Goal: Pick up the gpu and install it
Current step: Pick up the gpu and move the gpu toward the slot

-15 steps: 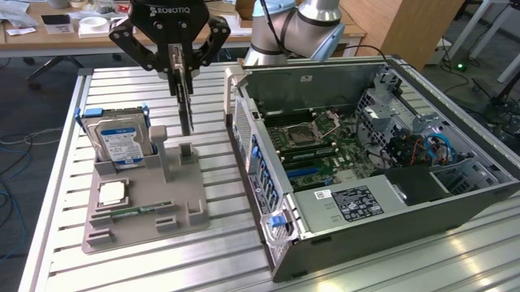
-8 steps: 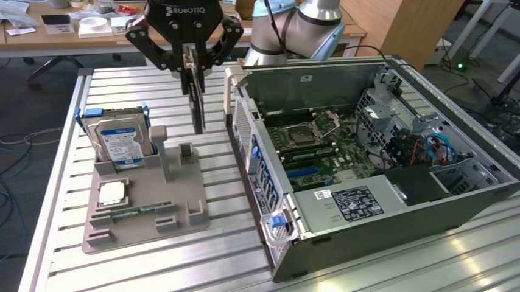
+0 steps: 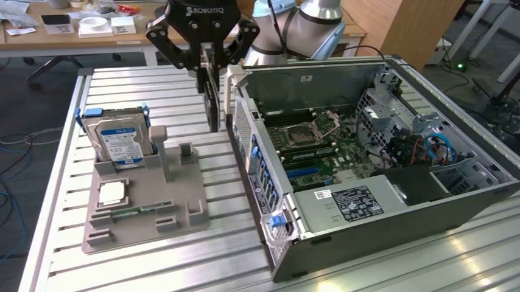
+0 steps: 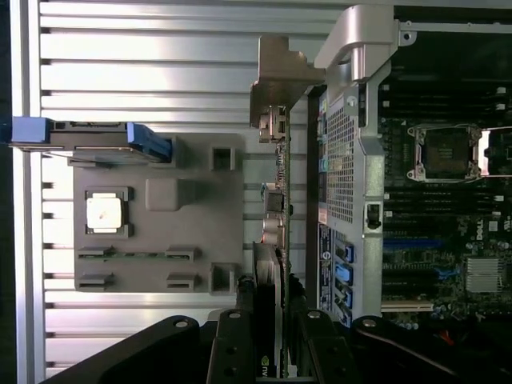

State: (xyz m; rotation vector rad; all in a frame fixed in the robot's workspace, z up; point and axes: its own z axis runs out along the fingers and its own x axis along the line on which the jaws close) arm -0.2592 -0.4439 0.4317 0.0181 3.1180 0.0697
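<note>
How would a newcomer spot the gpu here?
Find the open computer case on the slatted table. Beside its rear panel, on the exterior view's left, the gripper holds the gpu upright. Unlike the labelled hard drive in the grey holder, it is thin and black.

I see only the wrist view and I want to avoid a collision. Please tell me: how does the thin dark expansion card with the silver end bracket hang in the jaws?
Observer: In the exterior view the thin dark gpu hangs upright, long side level, clamped at its upper edge by the jaws.
Operator: What lies in the open grey metal computer case beyond the board that I see?
Observer: The case also holds a labelled grey metal box near its front.
Operator: And the blue-edged thing on the grey tray?
Observer: It is a silver hard drive with a blue-white label, standing upright in the grey tray.
</note>
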